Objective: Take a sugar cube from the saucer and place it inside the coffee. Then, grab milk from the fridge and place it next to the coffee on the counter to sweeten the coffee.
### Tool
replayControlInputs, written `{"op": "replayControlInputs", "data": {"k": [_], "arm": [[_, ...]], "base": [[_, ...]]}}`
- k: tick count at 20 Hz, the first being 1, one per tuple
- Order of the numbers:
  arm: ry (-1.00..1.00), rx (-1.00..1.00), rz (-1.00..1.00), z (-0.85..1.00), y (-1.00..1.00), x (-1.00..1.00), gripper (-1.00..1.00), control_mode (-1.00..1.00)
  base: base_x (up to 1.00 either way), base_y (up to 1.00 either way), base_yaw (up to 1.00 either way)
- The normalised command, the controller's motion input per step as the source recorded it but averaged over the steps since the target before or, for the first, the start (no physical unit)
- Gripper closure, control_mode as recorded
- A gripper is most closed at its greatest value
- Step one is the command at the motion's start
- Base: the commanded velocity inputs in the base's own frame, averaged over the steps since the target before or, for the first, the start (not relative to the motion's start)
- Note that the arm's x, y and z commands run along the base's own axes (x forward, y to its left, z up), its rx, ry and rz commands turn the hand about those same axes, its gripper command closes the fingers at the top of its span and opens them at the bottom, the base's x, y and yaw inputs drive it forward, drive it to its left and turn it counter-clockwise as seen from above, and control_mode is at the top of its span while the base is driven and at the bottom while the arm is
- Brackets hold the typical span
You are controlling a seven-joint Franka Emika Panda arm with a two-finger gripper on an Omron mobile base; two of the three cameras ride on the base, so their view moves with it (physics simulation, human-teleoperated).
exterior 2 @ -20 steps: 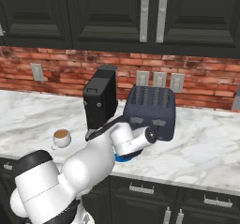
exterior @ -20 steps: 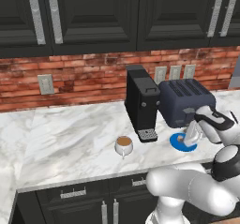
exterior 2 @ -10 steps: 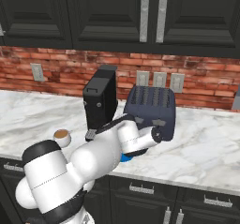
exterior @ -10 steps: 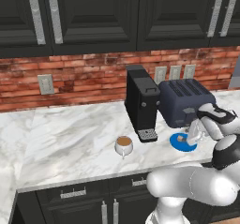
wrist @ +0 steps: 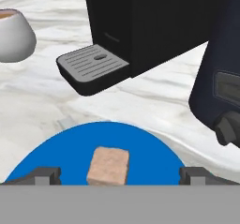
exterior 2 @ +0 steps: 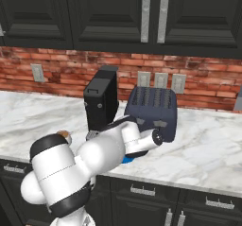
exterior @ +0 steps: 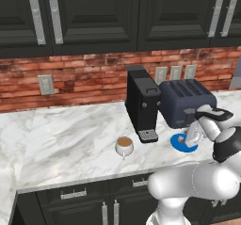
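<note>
In the left base view the white arm rises from the lower right and bends down over the marble bench (exterior: 70, 134), its gripper (exterior: 192, 137) hanging just above the blue saucer (exterior: 181, 143), which lies near the bench's front edge, in front of the dark toaster (exterior: 186, 101). The black coffee machine (exterior: 142, 104) stands just beside the toaster, further back from that edge, and the coffee (exterior: 124, 146) sits on the bench in front of the machine, close to the front edge and apart from the saucer. In the right base view the arm's bulk covers most of the bench's front; a sliver of the saucer (exterior 2: 126, 160) shows under the wrist, the coffee (exterior 2: 64, 135) peeks out behind the arm's shoulder, and the toaster (exterior 2: 153, 111) and coffee machine (exterior 2: 101, 99) stand side by side against the brick wall. In the hand view the jaws stand wide apart, with nothing between them but the sugar cube (wrist: 108, 166), which lies on the saucer (wrist: 61, 157) midway between the two fingertips (wrist: 46, 175); they are not touching it. Beyond are the machine's drip tray (wrist: 93, 68) and the cup.
</note>
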Motion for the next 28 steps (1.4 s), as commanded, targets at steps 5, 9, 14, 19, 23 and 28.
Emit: {"op": "replayControlInputs", "data": {"k": [5, 9, 14, 19, 23, 28], "arm": [[0.0, 0.0, 0.0, -0.03, 0.08, 0.07, -1.0, -1.0], [0.0, 0.0, 0.0, -0.02, 0.16, 0.0, -1.0, -1.0], [0.0, 0.0, 0.0, -0.08, 0.12, 0.0, -1.0, -1.0], [0.0, 0.0, 0.0, -0.15, 0.02, 0.01, -1.0, -1.0], [0.0, 0.0, 0.0, -0.14, 0.0, 0.0, -1.0, -1.0], [0.0, 0.0, 0.0, -0.08, 0.0, 0.0, 1.0, -1.0]], "base": [[0.0, 0.0, 0.0], [0.0, 0.0, 0.0], [0.0, 0.0, 0.0], [0.0, 0.0, 0.0], [0.0, 0.0, 0.0], [0.0, 0.0, 0.0]]}}
